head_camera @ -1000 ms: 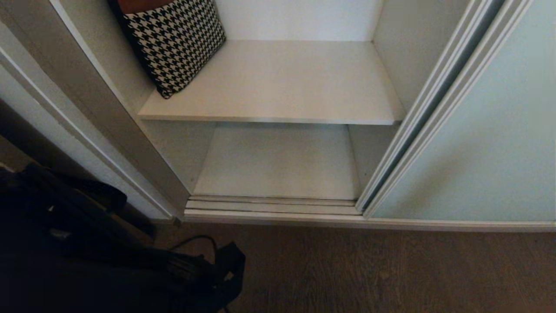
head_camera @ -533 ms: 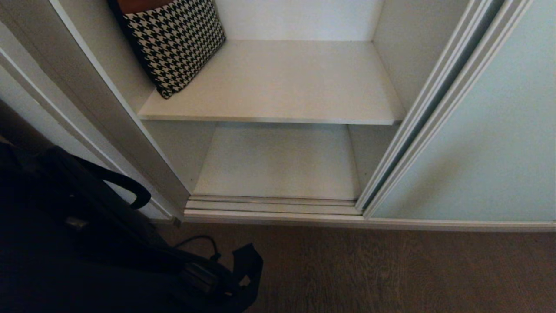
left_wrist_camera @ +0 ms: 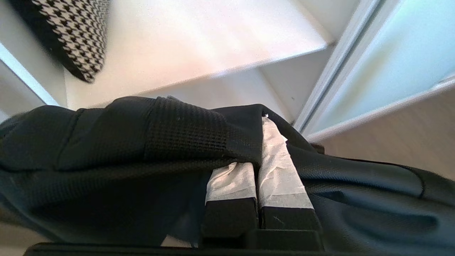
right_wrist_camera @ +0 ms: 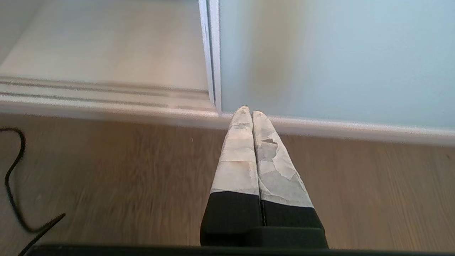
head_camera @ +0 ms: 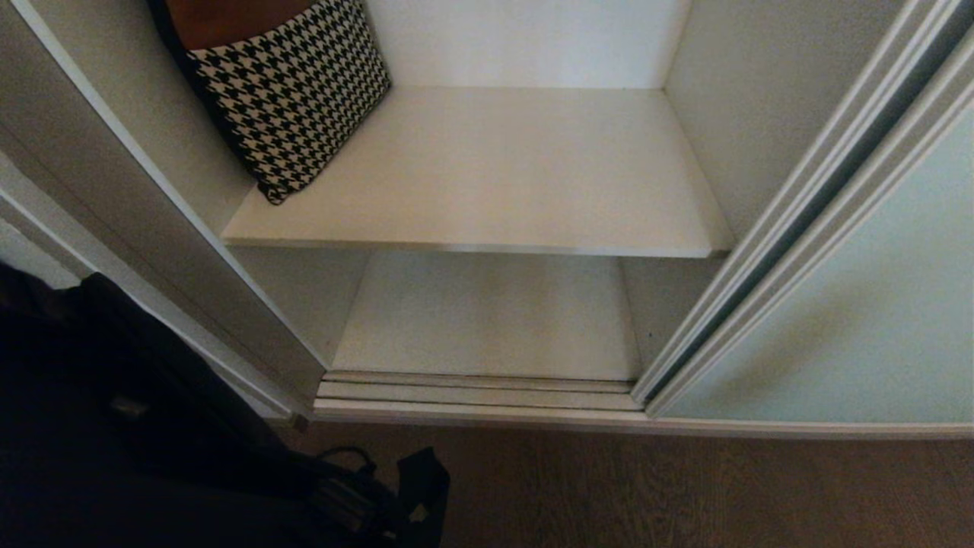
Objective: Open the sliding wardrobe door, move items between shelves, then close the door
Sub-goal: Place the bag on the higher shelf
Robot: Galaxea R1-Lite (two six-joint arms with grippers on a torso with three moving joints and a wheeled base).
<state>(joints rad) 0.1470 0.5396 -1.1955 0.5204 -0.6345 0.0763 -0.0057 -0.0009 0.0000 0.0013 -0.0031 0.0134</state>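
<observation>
The sliding wardrobe door stands slid to the right, leaving the shelves bare to view. On the upper shelf a houndstooth cushion leans in the left back corner. The lower board has nothing on it. A black backpack fills the lower left, in front of the wardrobe's left side. My left gripper is shut on a black strap of that backpack; one taped finger is partly hidden under it. The right gripper is shut and empty, low over the floor by the door's bottom corner.
A grooved floor track runs along the wardrobe's front. Brown wood floor lies before it. A thin black cord trails on the floor to one side of the right gripper. The wardrobe's left side panel stands just behind the backpack.
The whole head view has shifted: the wardrobe sits lower and larger, so the camera moved. The backpack has risen a little at the lower left and edged towards the opening.
</observation>
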